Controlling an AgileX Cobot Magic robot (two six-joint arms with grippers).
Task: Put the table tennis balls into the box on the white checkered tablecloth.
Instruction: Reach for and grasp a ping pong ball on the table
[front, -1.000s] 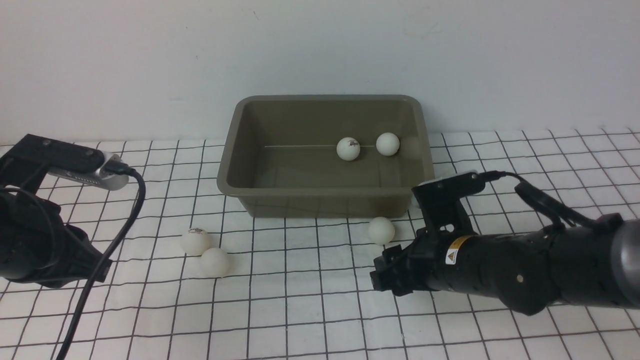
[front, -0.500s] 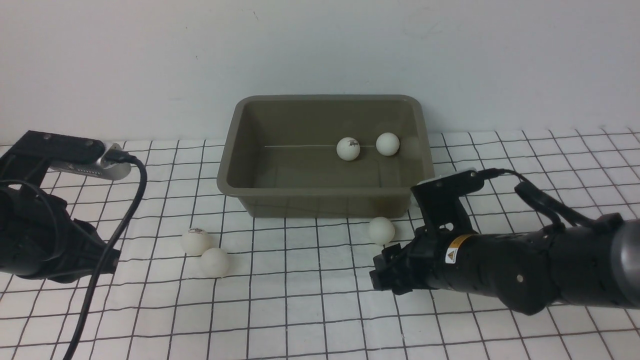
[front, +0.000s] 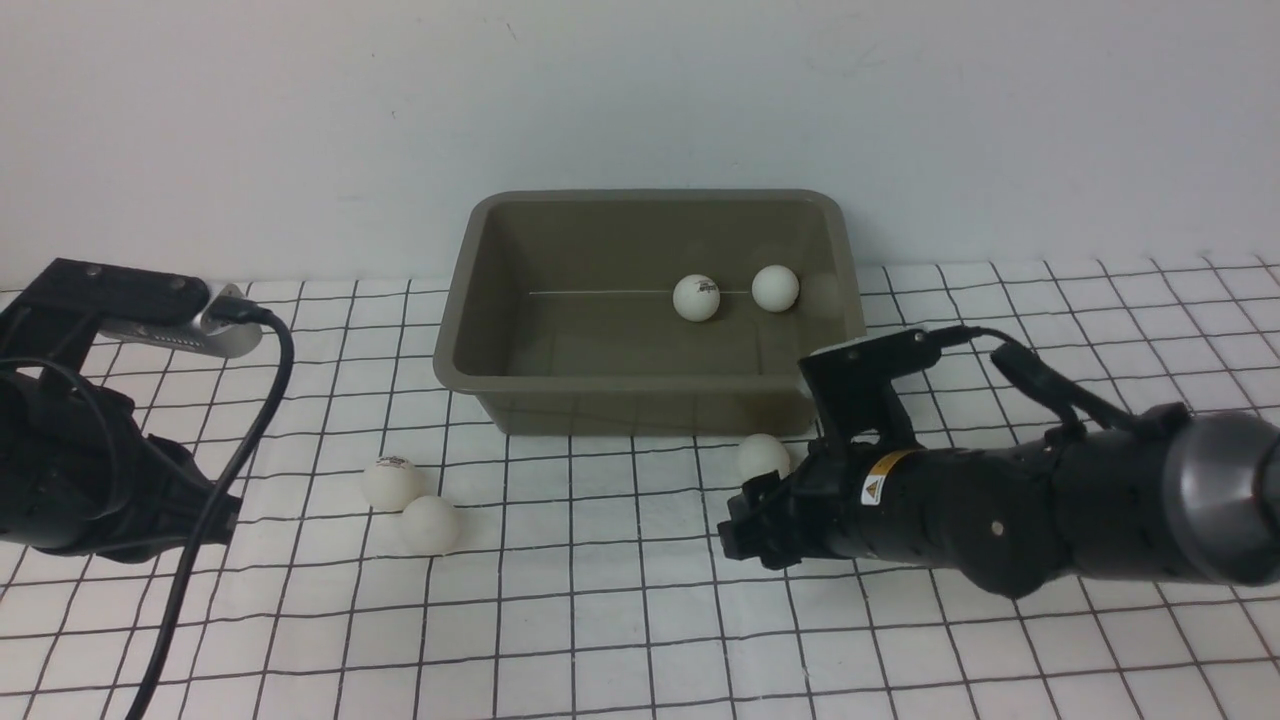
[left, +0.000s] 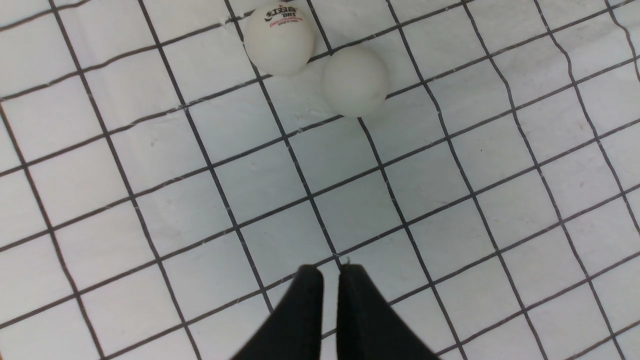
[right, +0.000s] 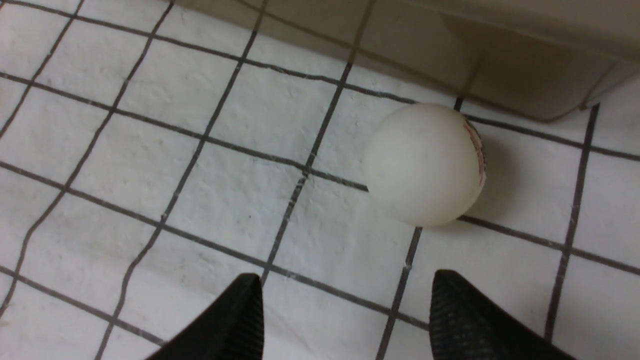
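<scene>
Right wrist view: on the white checkered tablecloth (right: 150, 150), just before the box (right: 500, 55), the right gripper (right: 345, 287) hangs spread and empty, short of the nearest ball (right: 424, 165). It should probably advance until that ball sits centred between the fingers, then close gently so it cannot squirt against the box.

Counted: one cloth, one box, two grippers, with the left gripper (left: 325, 272) pinched shut on nothing. Five balls show. Two are inside the box (front: 696, 297) (front: 775, 287), two others lie front-left of the box (front: 390, 482) (front: 430, 524), and one lies just in front of it by the right gripper.
</scene>
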